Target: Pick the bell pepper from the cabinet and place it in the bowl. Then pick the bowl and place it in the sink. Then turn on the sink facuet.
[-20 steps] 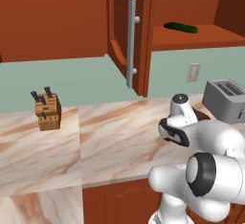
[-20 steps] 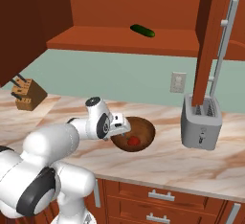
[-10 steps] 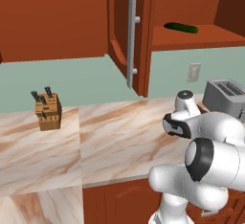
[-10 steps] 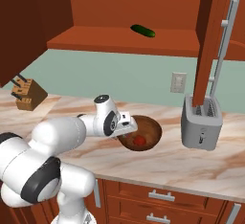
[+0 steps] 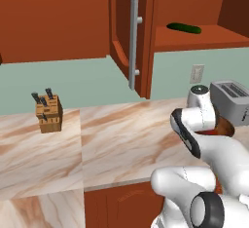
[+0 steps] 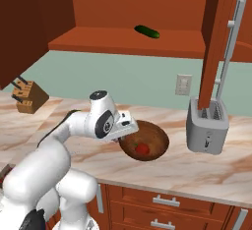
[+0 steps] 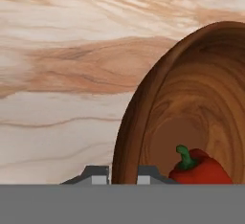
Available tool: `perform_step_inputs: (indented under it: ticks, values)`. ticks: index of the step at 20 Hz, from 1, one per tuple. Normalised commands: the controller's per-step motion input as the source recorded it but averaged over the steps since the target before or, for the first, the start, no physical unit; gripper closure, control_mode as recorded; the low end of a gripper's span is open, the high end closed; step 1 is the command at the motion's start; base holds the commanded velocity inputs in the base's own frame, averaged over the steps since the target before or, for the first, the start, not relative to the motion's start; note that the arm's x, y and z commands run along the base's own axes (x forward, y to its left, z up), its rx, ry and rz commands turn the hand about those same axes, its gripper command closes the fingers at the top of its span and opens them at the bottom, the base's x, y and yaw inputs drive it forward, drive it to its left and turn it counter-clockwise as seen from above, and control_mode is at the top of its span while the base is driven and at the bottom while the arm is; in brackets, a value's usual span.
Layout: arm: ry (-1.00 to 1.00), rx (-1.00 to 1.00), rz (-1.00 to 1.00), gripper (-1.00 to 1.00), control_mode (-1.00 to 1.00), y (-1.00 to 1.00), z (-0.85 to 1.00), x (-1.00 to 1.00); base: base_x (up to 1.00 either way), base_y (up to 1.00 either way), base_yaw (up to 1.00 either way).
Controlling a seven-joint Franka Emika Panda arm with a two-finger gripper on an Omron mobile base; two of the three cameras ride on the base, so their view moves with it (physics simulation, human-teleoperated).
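The dark reddish-brown bowl (image 6: pixel 147 139) is held just above the marble counter left of the toaster, and its edge (image 5: pixel 224 126) peeks out behind my arm. The red bell pepper (image 6: pixel 142 149) with its green stem lies inside it, also close up (image 7: pixel 200 169). My gripper (image 6: pixel 129 134) is at the bowl's left rim. In the hand view my gripper (image 7: pixel 123 174) has one fingertip outside the bowl's wall (image 7: pixel 143 103) and one inside, shut on the rim. The cabinet door (image 5: pixel 130 37) hangs open. Sink and faucet are out of view.
A silver toaster (image 6: pixel 207 126) stands right of the bowl under the open door's bar handle (image 6: pixel 229 52). A green cucumber (image 6: pixel 146 31) lies on the cabinet shelf. A knife block (image 5: pixel 48 112) sits far left on the counter (image 5: pixel 121 139).
My arm has swung right along the counter and the hand has lifted the bowl by its left rim. The bowl has been carried slightly right.
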Motion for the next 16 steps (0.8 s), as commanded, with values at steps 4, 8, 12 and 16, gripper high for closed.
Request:
perform_step_inputs:
  ticks: [4,8,12,16]
  values:
    - [-0.16,-0.11,0.33,1.00,-1.00,0.18,1.00,-1.00,0.00,0.00,0.00]
    - [-0.12,-0.10,0.47,1.00,-1.00,0.22,1.00,-1.00,0.00,0.00,0.00]
    - [-0.04,-0.11,0.47,1.00,-1.00,0.29,1.00,-0.91,0.00,0.00,0.00]
    - [0.00,-0.15,0.38,1.00,-1.00,0.29,0.94,-0.54,0.00,0.00,0.00]
